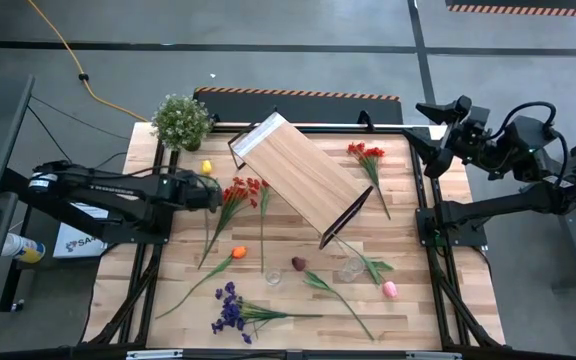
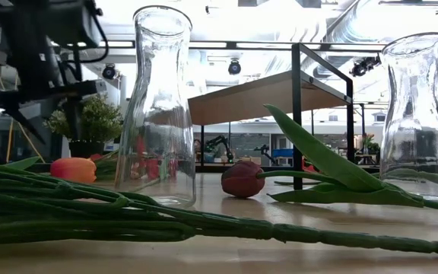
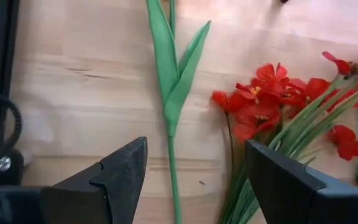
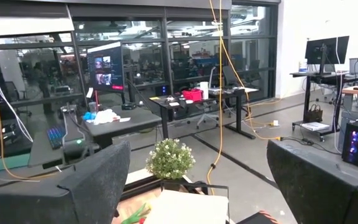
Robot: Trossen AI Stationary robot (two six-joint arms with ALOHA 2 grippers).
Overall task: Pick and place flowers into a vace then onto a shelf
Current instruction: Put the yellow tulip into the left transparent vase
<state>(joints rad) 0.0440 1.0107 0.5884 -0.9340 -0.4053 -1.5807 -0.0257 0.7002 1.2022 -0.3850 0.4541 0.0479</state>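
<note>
Our left pincer hangs open over the desk, straddling a green stem beside the red spray. We should drop straight and close low on that one stem, clear of the spray. Both glass vases look empty, though glare hedges that. Flowers lie scattered; the shelf sits mid-desk. The right pincer waits open, raised.

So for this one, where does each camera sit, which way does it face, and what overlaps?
High: overhead, straight down on the table, both arms showing.
Low: table height, level past two glass vases; an arm upper left.
Left wrist: down past open left gripper at red spray.
Right wrist: open right gripper facing potted plant, also in high and low.
</note>
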